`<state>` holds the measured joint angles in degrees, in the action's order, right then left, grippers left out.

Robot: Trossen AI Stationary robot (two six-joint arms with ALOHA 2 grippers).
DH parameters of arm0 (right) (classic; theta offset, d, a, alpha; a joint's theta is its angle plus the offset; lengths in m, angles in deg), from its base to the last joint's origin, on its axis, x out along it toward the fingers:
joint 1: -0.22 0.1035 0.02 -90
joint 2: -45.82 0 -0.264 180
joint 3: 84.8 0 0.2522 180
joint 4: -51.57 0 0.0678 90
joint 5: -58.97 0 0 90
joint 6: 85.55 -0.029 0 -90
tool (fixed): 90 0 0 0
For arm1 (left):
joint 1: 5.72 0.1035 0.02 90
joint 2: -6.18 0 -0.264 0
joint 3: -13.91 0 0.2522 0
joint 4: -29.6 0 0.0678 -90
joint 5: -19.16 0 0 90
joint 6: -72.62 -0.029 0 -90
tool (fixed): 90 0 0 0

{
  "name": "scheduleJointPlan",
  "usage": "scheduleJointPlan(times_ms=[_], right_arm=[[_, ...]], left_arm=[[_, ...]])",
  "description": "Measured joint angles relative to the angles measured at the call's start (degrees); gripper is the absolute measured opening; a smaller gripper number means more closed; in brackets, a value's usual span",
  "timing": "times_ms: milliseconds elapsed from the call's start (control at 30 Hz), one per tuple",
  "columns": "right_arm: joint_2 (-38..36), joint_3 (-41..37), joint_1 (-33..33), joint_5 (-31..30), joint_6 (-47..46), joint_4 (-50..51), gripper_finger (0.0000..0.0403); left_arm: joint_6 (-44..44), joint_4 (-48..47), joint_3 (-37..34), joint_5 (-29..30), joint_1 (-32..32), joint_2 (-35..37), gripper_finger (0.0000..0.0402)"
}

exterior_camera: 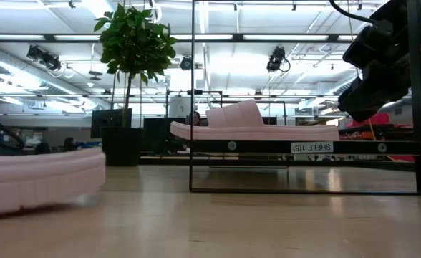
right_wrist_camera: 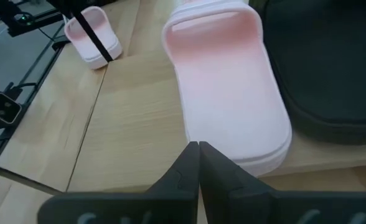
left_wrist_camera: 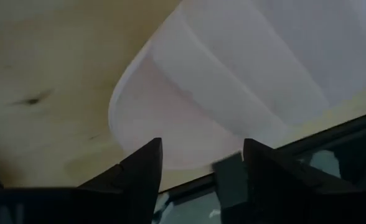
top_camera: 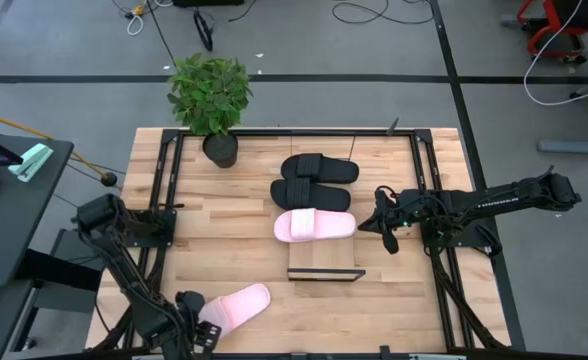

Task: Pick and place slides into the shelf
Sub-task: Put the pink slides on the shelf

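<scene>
The shelf (top_camera: 324, 260) stands at the table's middle, running from far to near. Two black slides (top_camera: 312, 181) lie across its far part, with one pink slide (top_camera: 314, 225) just nearer, strap up, seen on the board in the low view too (exterior_camera: 253, 129). My right gripper (top_camera: 386, 238) is shut and hovers just right of that slide's end (right_wrist_camera: 251, 155). The second pink slide (top_camera: 236, 305) rests sole-down on the table near its near-left corner. My left gripper (left_wrist_camera: 201, 165) is open right before that slide's rounded end (left_wrist_camera: 170, 124).
A potted plant (top_camera: 210, 100) stands at the table's far edge, left of the shelf. The nearest part of the shelf board is bare. Bare tabletop (top_camera: 224, 230) lies between the shelf and the left arm. Black frame rails run along both table sides.
</scene>
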<state>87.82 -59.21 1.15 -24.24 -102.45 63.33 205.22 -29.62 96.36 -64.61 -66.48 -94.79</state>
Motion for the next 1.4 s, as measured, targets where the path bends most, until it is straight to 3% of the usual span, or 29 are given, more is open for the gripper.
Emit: scheduleJointPlan(times_ms=[200, 533, 1200, 1400], right_arm=[[0.00, -0.02, -0.01, 1.26, -0.90, -0.11, 0.0013], [0.01, 0.00, 0.00, 1.26, -1.68, -0.61, 0.0013], [0.01, -0.01, 0.02, 2.70, -3.02, -1.85, 0.0013], [0.00, -0.02, 0.00, 2.73, -2.97, -1.92, 0.0013]], left_arm=[[0.25, -2.35, 0.00, 1.17, -0.56, 1.15, 0.0228], [-0.02, -3.24, 0.00, 8.66, -0.12, 1.20, 0.0223], [0.66, -1.67, -0.55, 6.82, 0.31, -1.74, 0.0224], [0.45, 0.75, -0.55, 10.52, 0.66, -4.71, 0.0219]])
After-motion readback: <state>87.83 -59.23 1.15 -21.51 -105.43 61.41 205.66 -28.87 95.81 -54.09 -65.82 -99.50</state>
